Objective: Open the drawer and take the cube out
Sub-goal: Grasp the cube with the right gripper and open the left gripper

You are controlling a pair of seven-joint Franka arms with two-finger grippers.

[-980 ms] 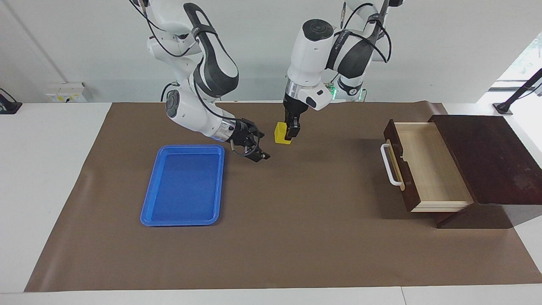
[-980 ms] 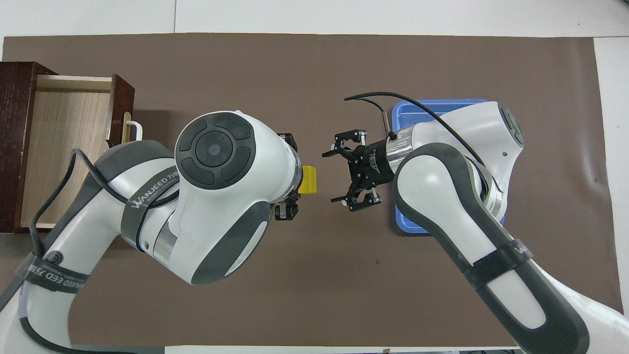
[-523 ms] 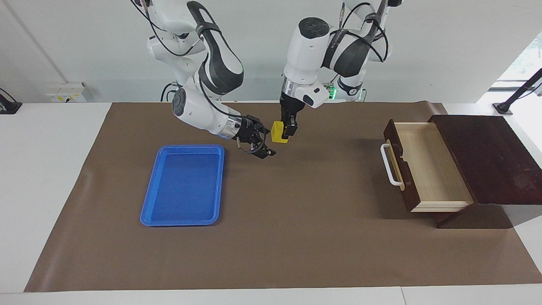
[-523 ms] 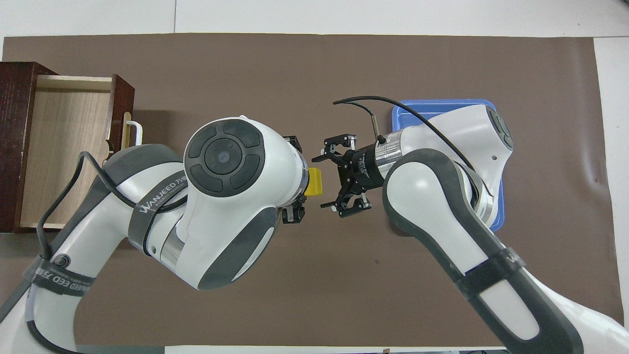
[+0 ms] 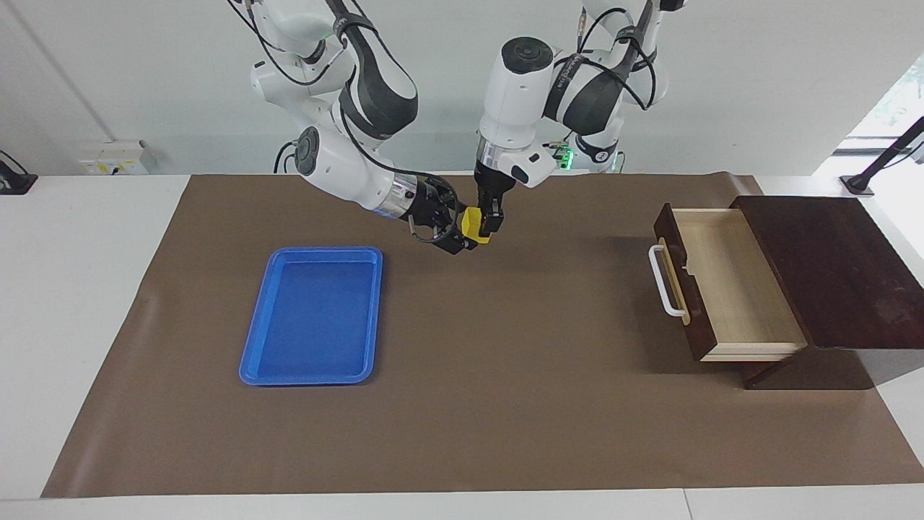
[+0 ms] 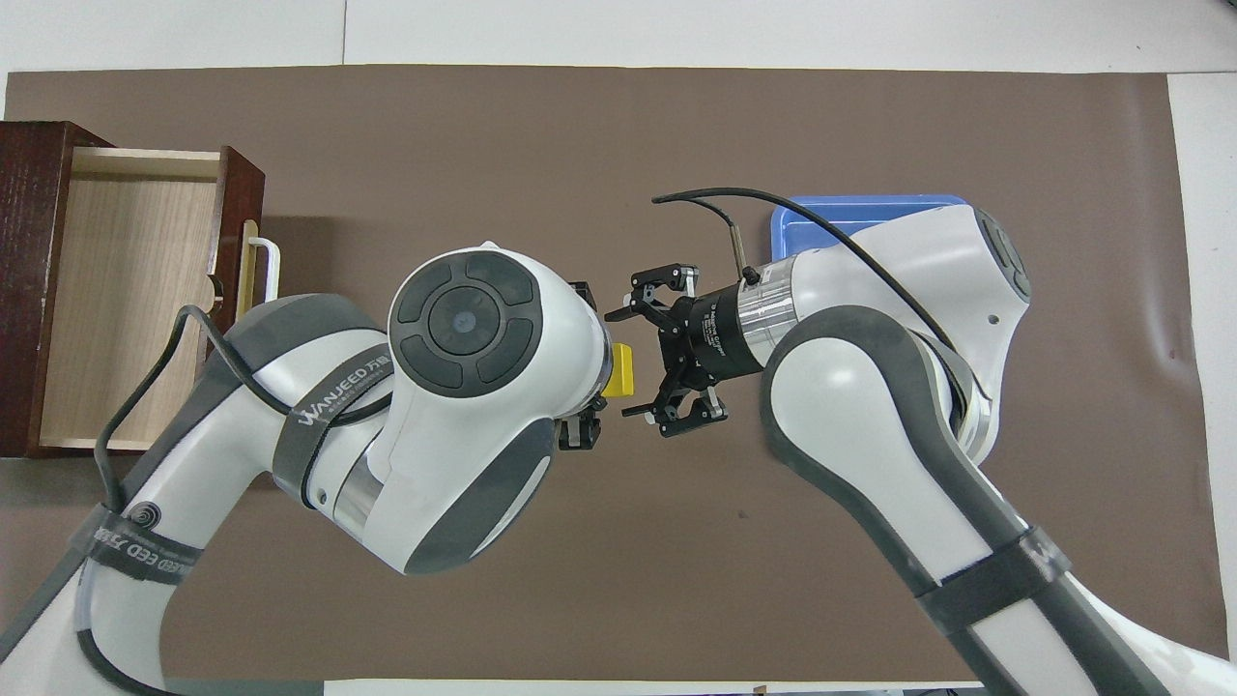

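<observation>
Facing view shows the cube (image 5: 472, 223) held up in the air over the brown mat (image 5: 462, 404), between the blue tray (image 5: 312, 315) and the drawer (image 5: 722, 282). The left gripper (image 5: 489, 220) hangs straight down and pinches the cube between its fingertips. The right gripper (image 5: 456, 232) comes in sideways at the same height, its fingers spread wide, their tips just beside the cube's free face — it looks like a handover about to happen. Whether those tips already touch the cube cannot be told from here.

In the overhead view only a sliver of yellow shows past the left wrist, with the right gripper's open fingers bracketing it from the tray's end.

The drawer stands pulled well out of its dark box (image 5: 837, 271), its pale interior bare, white handle (image 5: 664, 282) facing the middle of the table. So the opening and the lifting out look done.

The cube looks small, rigid and light, with plain flat faces — likely smooth plastic, so a little slippery. It should not crush or deform. The best hold for the right gripper is across the two faces the left fingers leave free, squarely and near the middle, so it does not twist out when the left lets go.
</observation>
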